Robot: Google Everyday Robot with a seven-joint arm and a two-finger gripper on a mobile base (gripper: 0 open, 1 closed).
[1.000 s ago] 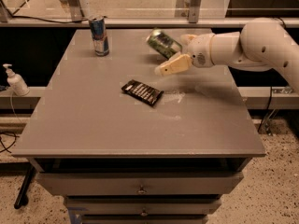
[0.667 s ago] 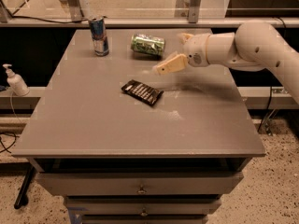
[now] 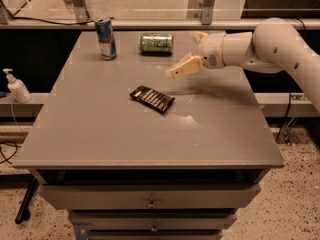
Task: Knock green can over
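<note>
The green can (image 3: 156, 42) lies on its side near the far edge of the grey table (image 3: 100, 139), its silver end facing left. The gripper (image 3: 186, 64) on the white arm (image 3: 260, 46) hovers just above the table, a short way right of the can and nearer to me, not touching it. One pale finger (image 3: 181, 68) points left and down toward the table; a second tip shows behind it at the wrist.
A slim blue-and-silver can (image 3: 105, 38) stands upright at the far left. A dark snack packet (image 3: 152, 98) lies flat mid-table. A soap dispenser (image 3: 16, 85) stands on a ledge to the left. Drawers (image 3: 150, 201) sit below the tabletop.
The green can has gone from tilted beside the gripper to lying flat, and has rolled left toward the far edge. The gripper has drawn slightly away from it.
</note>
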